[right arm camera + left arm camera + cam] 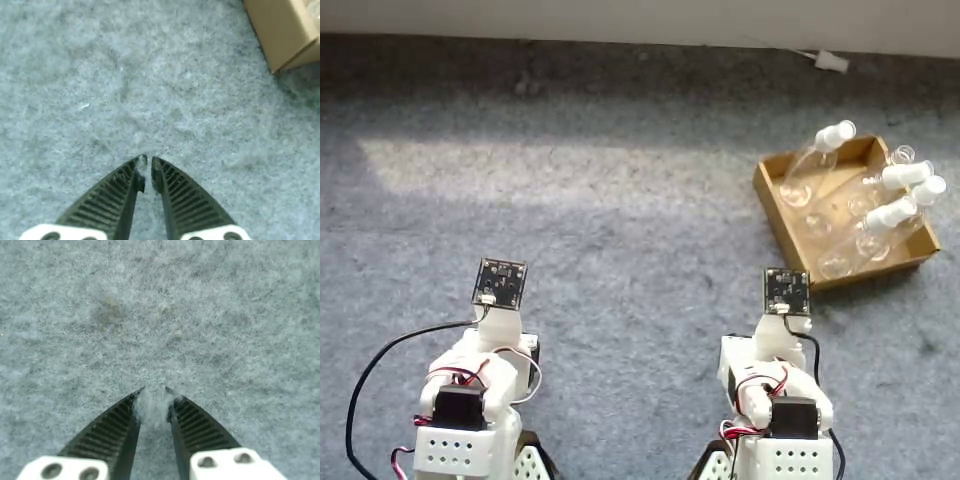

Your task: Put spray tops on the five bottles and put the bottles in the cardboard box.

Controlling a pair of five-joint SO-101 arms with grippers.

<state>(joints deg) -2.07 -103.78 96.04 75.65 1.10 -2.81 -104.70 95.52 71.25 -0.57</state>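
Facing down at the grey, felt-like worktop (620, 200), I am holding both of my arms at its near edge, the left arm (470, 420) and the right arm (780, 440) sitting side by side and well apart from each other. My left pincer (155, 390) is standing a little apart at the tips, with a narrow strip of grey fuzz showing between its ribbed black fingers (115, 425), and it is gripping nothing. My right pincer (148, 159) is resting with its tips together, all but touching, and it too is carrying nothing.

The cardboard box (875, 270) is lying at the far right of the worktop, turned at an angle, beyond my right arm and off to its right. One corner of it is showing in the right wrist view, near my right pincer but not touching it. The clear bottles (817, 160) are lying on their sides inside the box, crowded together. I am counting four white spray tops (905, 176) on them, and one of these is jutting over the box's far rim. A further clear neck is showing by the far corner, and I cannot tell whether it is wearing a top. A black cable (380, 365) is looping beside my left arm, and a small white object (830, 62) is lying at the worktop's far edge.
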